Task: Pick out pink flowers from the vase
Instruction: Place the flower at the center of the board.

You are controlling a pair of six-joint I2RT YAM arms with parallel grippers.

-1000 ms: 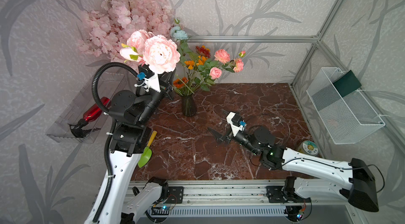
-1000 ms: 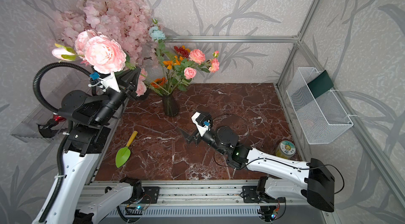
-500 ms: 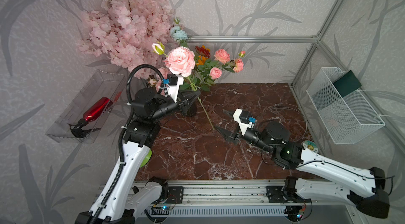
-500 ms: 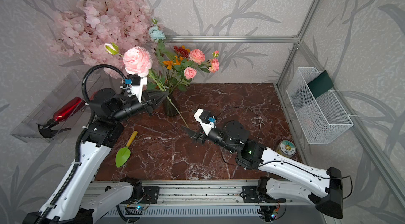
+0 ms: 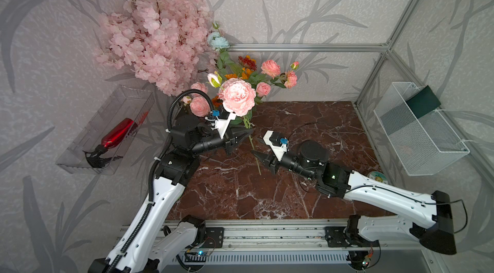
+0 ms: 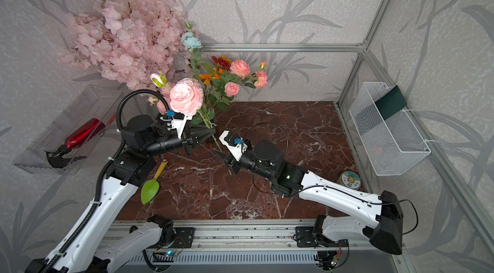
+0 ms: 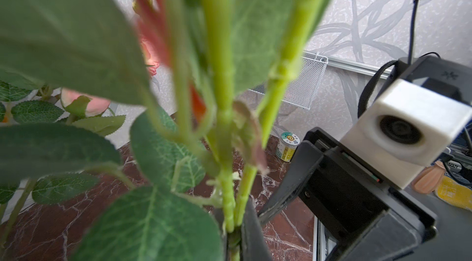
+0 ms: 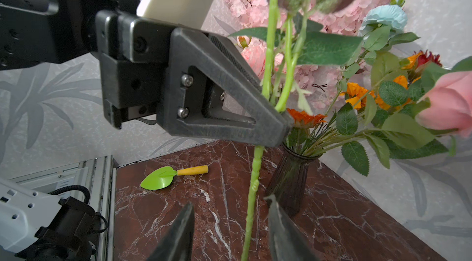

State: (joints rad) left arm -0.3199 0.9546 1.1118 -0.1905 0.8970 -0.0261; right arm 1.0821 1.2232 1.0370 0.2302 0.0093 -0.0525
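Dark red marble tabletop [image 5: 235,199] with white veins forms the work surface, enclosed by grey leaf-patterned walls and an aluminium frame. Nearest the front rail, a green trowel [image 6: 149,187] with a yellow handle lies flat on the left side. A small round tin [image 5: 377,178] stands at the right edge, its green-and-yellow label too small to read. In the left wrist view, white print [image 7: 453,167] ending in "GUY" shows past the right arm; the rest is cut off. At mid-table the right gripper [image 8: 229,202] has its jaws parted, with one green stem [image 8: 252,183] passing between the fingertips [image 8: 185,224] and a gap visible on each side. Just beyond, the left gripper [image 5: 250,132] is closed on that stem and its thinner side stems, well below the bloom. The stem runs up to a large pink flower [image 5: 238,97] and a pale bud [image 5: 215,80], both clear of the vase. The vase [image 8: 291,178], dark ribbed glass, stands upright on the marble just behind the left gripper, which largely hides it in both top views. Smaller pink flowers [image 5: 270,68] stand in the vase with orange and red flowers [image 5: 247,64] and a pale-blue flower [image 5: 217,42]. On the right wall hangs a white wire basket [image 5: 427,146]. On the left wall, a clear tray [image 5: 112,108] holds a red bottle [image 5: 117,135]. A pink blossom tree [image 5: 157,47] fills the far left corner.
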